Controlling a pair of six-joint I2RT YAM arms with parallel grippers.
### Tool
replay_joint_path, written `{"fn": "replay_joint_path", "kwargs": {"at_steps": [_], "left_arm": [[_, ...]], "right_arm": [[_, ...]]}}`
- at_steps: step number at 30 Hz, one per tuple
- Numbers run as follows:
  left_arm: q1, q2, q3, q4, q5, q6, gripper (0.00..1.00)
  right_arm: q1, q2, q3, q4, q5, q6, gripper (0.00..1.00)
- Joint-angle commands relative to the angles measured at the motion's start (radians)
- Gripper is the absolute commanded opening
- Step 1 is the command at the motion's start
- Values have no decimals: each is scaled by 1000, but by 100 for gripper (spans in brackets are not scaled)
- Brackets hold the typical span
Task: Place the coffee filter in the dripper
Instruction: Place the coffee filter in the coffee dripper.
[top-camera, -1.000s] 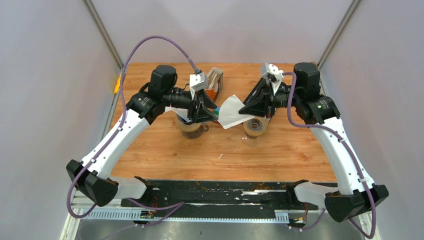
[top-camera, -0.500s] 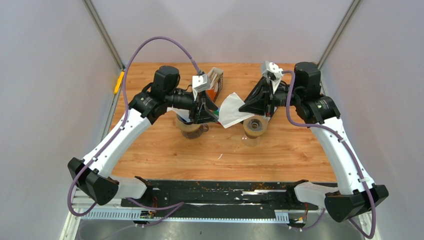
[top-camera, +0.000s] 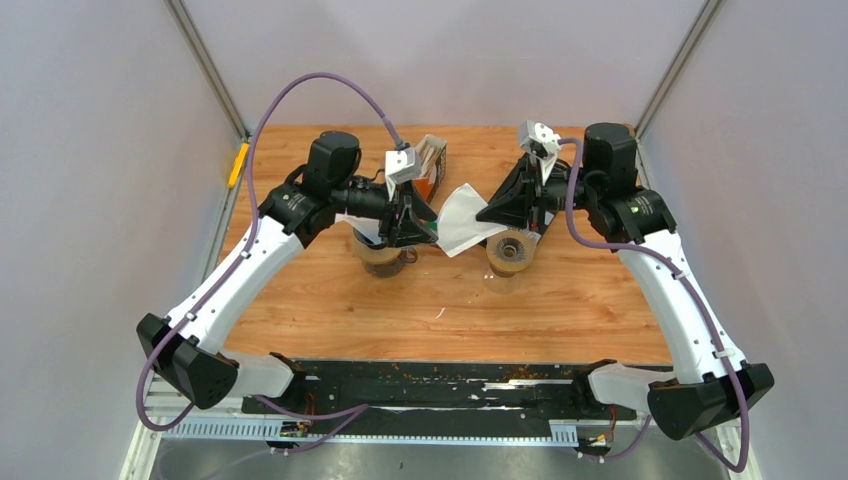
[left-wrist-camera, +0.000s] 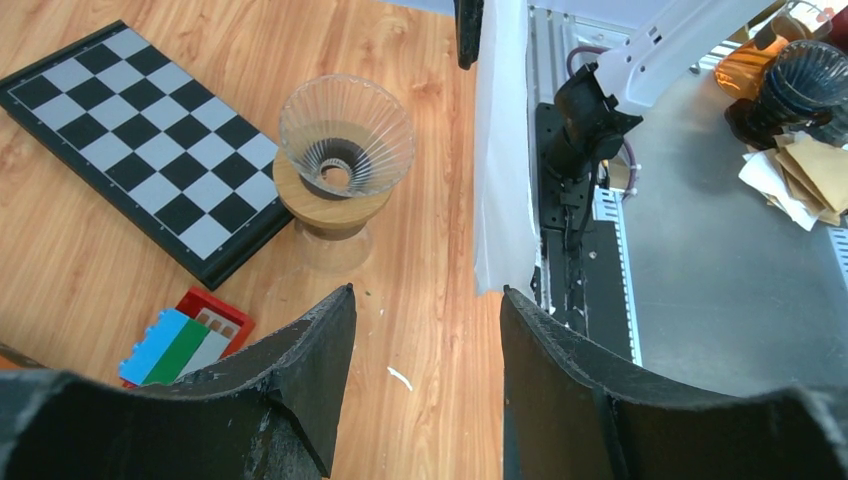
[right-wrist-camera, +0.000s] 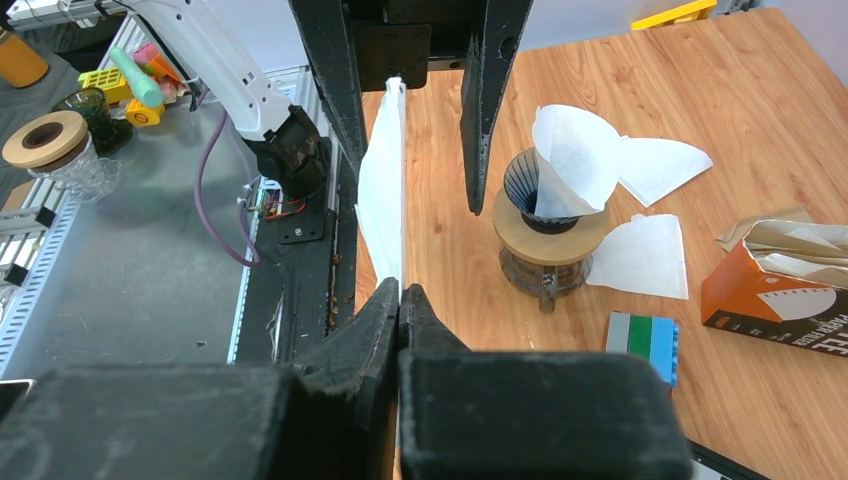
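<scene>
Worktop: we see a pale wooden table (top-camera: 560, 310) boxed in by grey walls.
Right gripper (right-wrist-camera: 400, 292): jaws pressed together on one edge of the white paper coffee filter (right-wrist-camera: 385, 190).
Left gripper (left-wrist-camera: 425, 295): jaws apart, straddling the filter's opposite edge without closing on it.
Filter's place: in the air between both grippers, over the middle of the table toward its far edge, above and beside the clear glass dripper on a wooden collar (left-wrist-camera: 345, 135).
Why so: we judge that one side is pinned so the other can be pulled to open the cone.
Axis: folded flat and standing on edge; the long axis runs left to right, gripper to gripper. Which end is the tip, we cannot tell.
Beyond: a dark dripper already lined with paper (right-wrist-camera: 545, 230) stands nearer the left edge, with loose white filters (right-wrist-camera: 650, 255) and an orange carton (right-wrist-camera: 770, 285) beside it.
</scene>
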Motion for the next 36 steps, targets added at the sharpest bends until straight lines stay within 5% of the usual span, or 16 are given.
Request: {"fn": "replay_joint_path", "kwargs": {"at_steps": [1,24,32,36], "left_arm": [[-6,10,41,39,36,-20,62],[-35,92,81,205,54,-193,60],[-42,88,25,331,88,-311,32],[-42,75,-16,395,111,-373,9]], "right_arm": [[-6,-1,7,30,11,-2,0],[-7,25,-19,97,-12,66,0],[-6,16,-48,142,1,93,0],[-6,17,-59,183,15,130,0]]}}
